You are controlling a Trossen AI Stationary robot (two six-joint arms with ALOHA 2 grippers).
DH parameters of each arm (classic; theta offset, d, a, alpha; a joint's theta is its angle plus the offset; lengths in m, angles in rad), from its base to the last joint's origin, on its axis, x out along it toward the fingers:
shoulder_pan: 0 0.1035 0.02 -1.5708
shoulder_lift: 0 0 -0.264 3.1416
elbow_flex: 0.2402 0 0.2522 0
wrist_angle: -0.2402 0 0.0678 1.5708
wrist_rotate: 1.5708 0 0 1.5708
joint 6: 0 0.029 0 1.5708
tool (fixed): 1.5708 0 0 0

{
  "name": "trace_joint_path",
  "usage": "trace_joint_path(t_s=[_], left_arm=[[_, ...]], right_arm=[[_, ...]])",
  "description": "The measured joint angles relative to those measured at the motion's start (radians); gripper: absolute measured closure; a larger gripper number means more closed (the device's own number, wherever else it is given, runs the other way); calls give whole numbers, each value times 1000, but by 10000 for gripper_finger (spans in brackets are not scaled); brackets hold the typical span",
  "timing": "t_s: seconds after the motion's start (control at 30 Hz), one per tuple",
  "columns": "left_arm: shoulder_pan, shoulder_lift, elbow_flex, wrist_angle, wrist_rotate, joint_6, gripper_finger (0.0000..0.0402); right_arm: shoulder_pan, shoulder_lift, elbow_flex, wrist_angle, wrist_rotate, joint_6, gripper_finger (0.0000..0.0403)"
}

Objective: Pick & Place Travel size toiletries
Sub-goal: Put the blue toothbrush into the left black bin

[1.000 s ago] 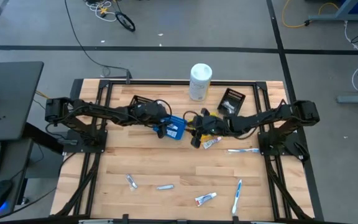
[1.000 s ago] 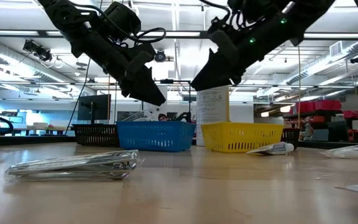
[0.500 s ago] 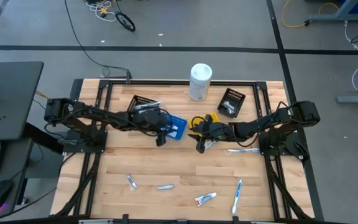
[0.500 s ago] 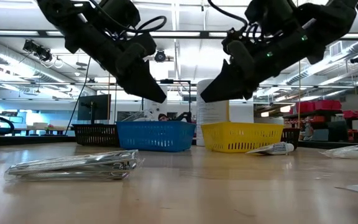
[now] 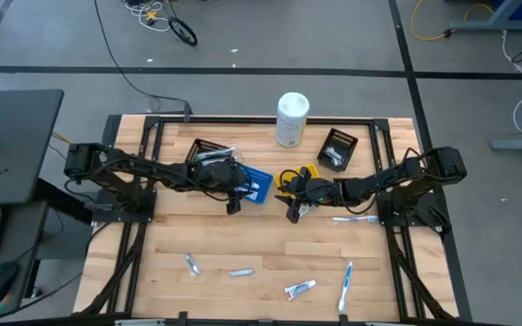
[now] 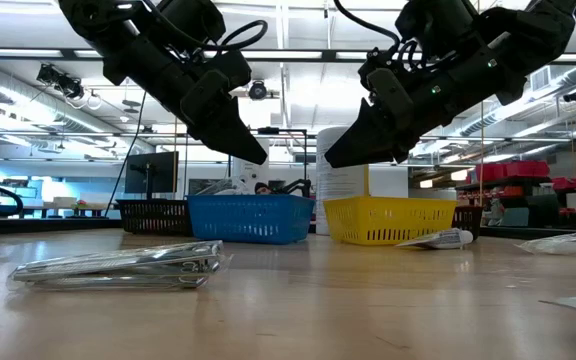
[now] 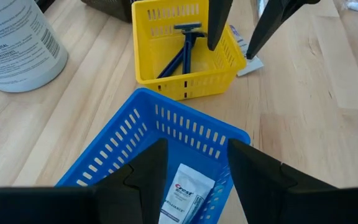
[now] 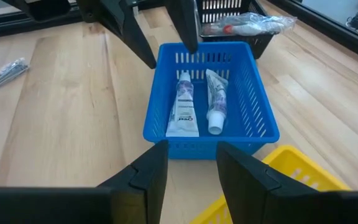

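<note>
Both grippers hang spread and empty beside the blue bin [image 5: 256, 185]: left gripper [image 5: 234, 204], right gripper [image 5: 293, 213]; best lower the right squarely over the nearest tube [image 5: 307, 208], then pinch mid-body.

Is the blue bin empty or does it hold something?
Not empty: the blue bin holds two white tubes lying side by side.

The tabletop [image 5: 170, 240] is bare along its left edge and through a broad middle strip. The blue bin [image 5: 256, 184], yellow bin [image 5: 303, 173] and both arms crowd the far centre; wrapped toiletries [image 5: 243, 272] lie scattered near the front edge.
</note>
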Motion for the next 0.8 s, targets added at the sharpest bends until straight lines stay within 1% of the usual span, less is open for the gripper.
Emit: trace_joint_path(t_s=[0.13, 0.3, 0.43, 0.53, 0.7, 0.77, 0.8], left_arm=[[-3, 0, 0, 0, 0, -13, 226], [-11, 0, 0, 0, 0, -36, 226], [-24, 0, 0, 0, 0, -42, 226], [-32, 0, 0, 0, 0, -48, 226], [-38, 0, 0, 0, 0, -48, 226], [-39, 0, 0, 0, 0, -45, 226], [-39, 0, 0, 0, 0, -42, 226]], right_arm=[[-8, 0, 0, 0, 14, -2, 257], [-25, 0, 0, 0, 79, -3, 257], [-40, 0, 0, 0, 74, -3, 257], [-42, 0, 0, 3, 7, -8, 257], [-40, 0, 0, 17, -193, -68, 257], [-32, 0, 0, 4, -275, -74, 257], [-26, 0, 0, -16, -298, -71, 257]])
